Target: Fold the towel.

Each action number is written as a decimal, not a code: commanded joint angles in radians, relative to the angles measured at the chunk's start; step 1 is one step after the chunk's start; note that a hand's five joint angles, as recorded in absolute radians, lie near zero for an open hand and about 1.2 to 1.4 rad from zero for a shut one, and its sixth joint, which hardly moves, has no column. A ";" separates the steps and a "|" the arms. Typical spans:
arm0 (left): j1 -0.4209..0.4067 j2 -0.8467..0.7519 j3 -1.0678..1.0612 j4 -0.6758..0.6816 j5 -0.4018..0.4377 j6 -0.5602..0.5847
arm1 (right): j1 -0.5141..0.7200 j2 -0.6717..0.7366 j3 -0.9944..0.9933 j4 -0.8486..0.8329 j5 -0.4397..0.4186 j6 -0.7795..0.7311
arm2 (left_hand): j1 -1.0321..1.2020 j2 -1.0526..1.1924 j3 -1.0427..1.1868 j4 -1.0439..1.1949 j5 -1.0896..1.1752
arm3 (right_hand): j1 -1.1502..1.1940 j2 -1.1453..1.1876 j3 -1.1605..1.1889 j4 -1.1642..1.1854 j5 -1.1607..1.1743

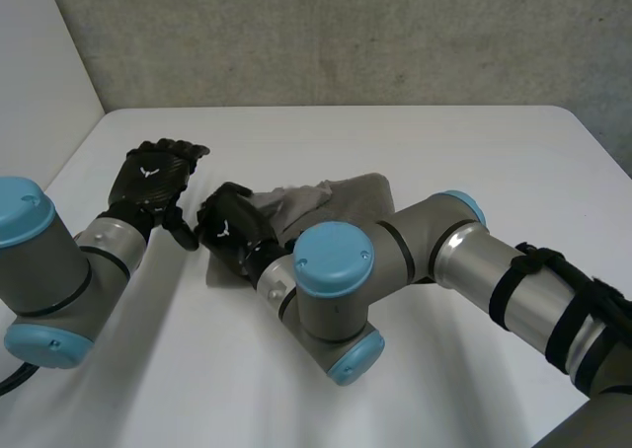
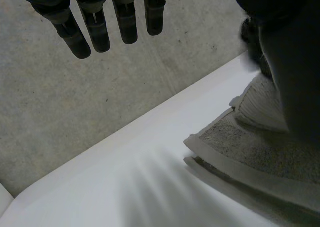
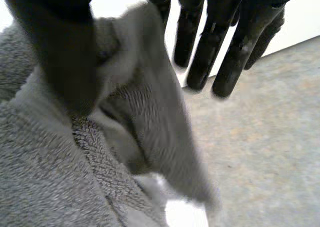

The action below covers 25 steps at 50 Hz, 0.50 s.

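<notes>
**Right hand clamping on towel, left hand hovering open**

My right hand (image 1: 227,229) is sitting on the left end of the grey towel (image 1: 341,199). The towel is lying rumpled near the middle of the white desk (image 1: 464,142).

In my right wrist view a raised flap of terry cloth is standing between my thumb (image 3: 60,57) and the nearest finger. I am reading this hand as clamping on the towel. My other fingers (image 3: 205,62) are pointing out straight, clear of the cloth. The flap is tapering down to a corner.

My left hand (image 1: 156,177) is hovering just beside the right hand, off the towel and gripping nothing. Its fingertips (image 2: 95,32) are hanging straight and slightly apart above the desk.

In my left wrist view the towel's edge is showing two stacked layers with a flat hem band, lying on the desk. My right hand is looming dark over a paler bulge of cloth there.

My right arm (image 1: 434,246) is reaching across in front of the towel and covering its near side.

Markings: a small white emblem (image 1: 150,170) is showing on the back of each hand, too small to read as writing.

Surface and room: the desk is plain white with rounded far corners. Grey speckled concrete (image 1: 326,34) is showing beyond its far edge. A white panel (image 1: 39,63) is standing along the left side.
</notes>
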 commanded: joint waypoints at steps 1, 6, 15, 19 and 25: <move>0.000 0.001 -0.003 0.000 -0.001 -0.001 | -0.047 -0.050 -0.019 0.089 -0.001 0.079 | -0.061 -0.058 -0.044 -0.060 -0.054 | -0.430 -0.404 -0.451 -0.450 -0.406; -0.010 0.012 0.000 -0.002 -0.001 -0.010 | -0.132 -0.178 0.026 0.138 -0.002 0.247 | -0.061 -0.058 -0.044 -0.060 -0.054 | -0.430 -0.404 -0.451 -0.450 -0.406; -0.084 0.010 0.035 -0.002 0.002 -0.105 | -0.292 -0.382 0.241 0.228 -0.029 0.472 | -0.061 -0.058 -0.044 -0.060 -0.054 | -0.430 -0.404 -0.451 -0.450 -0.406; -0.131 -0.033 0.084 0.000 0.002 -0.140 | -0.356 -0.431 0.378 0.242 -0.055 0.460 | -0.052 -0.050 -0.036 -0.051 -0.045 | -0.430 -0.404 -0.451 -0.450 -0.406; -0.168 -0.157 0.211 -0.040 0.000 -0.139 | -0.398 -0.463 0.555 0.214 -0.068 0.455 | -0.028 -0.026 -0.012 -0.028 -0.022 | -0.430 -0.404 -0.451 -0.450 -0.406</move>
